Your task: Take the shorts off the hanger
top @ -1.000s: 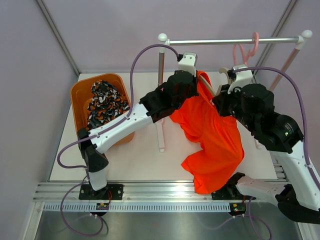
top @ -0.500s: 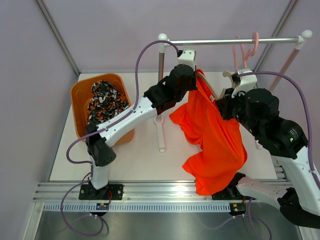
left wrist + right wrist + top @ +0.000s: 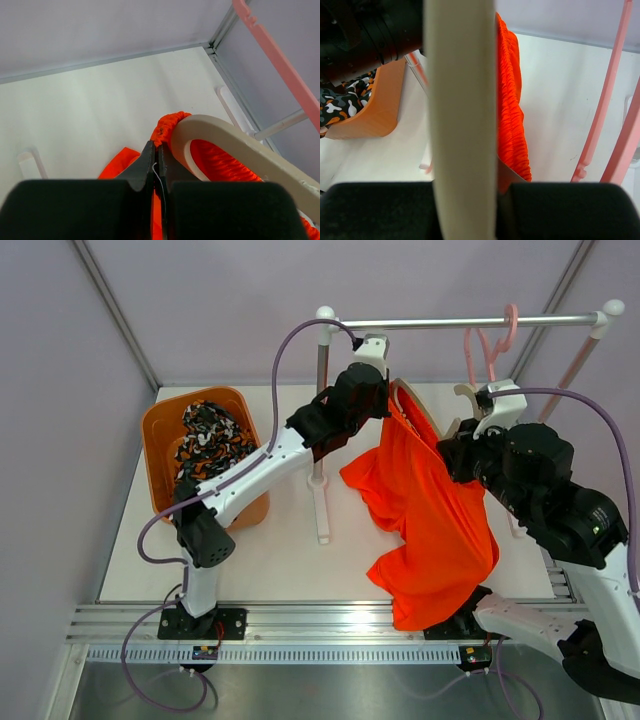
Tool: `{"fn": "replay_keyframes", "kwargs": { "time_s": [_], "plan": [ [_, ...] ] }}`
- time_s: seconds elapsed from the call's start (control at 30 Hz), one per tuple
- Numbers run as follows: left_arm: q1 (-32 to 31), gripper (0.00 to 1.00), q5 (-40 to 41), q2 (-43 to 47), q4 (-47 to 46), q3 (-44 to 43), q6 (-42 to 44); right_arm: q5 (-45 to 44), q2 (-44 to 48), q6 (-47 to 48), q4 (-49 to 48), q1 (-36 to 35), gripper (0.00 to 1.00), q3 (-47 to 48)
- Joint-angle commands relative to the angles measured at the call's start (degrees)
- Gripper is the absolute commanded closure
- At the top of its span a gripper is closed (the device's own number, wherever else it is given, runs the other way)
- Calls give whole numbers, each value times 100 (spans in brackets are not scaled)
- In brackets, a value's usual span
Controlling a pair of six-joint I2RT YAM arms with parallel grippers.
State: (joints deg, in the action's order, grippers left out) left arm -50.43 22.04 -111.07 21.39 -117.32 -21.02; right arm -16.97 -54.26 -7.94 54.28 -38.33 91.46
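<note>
The plain orange shorts (image 3: 425, 510) hang from a cream hanger (image 3: 417, 412) held in the air in front of the rack. My left gripper (image 3: 390, 392) is shut on the gathered waistband (image 3: 167, 122) at the hanger's (image 3: 225, 142) left end. Pinched fabric shows between its closed fingers (image 3: 146, 160). My right gripper (image 3: 455, 440) is shut on the hanger's arm (image 3: 462, 125), which runs up between its jaws, with the orange waistband (image 3: 509, 100) beside it. The camouflage-patterned shorts (image 3: 207, 445) lie in the orange basket (image 3: 158, 445).
A metal rack rod (image 3: 460, 322) crosses the back, with pink hangers (image 3: 490, 340) on its right part. The rack's left post (image 3: 321, 430) stands just behind my left arm. The basket (image 3: 375, 112) sits at the table's left. Grey walls close in on three sides.
My left gripper has lowered and moved back with the waistband. My right arm has shifted only slightly right with the hanger. The waistband now stretches further along the hanger's end.
</note>
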Motion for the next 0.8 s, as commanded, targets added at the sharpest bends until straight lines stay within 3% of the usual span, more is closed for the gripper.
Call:
{"fn": "replay_keyframes", "kwargs": {
  "time_s": [0.0,0.33,0.53,0.63,0.77],
  "plan": [
    [376,100,196,-213,-38,-46,247,115,328,-40,-181,1,100,170],
    [280,100,-630,155,-196,595,159,-87,276,-5,-594,1,100,-14],
    [-141,100,-963,1279,-960,1824,440,-298,65,21,-901,1,100,-128],
    [-414,100,-1411,1824,-1031,2133,791,-429,-40,21,-1060,0,100,-164],
    [-1220,100,-1694,2501,-926,2467,2018,-684,-181,-32,-1218,1,100,-164]
  ]
}}
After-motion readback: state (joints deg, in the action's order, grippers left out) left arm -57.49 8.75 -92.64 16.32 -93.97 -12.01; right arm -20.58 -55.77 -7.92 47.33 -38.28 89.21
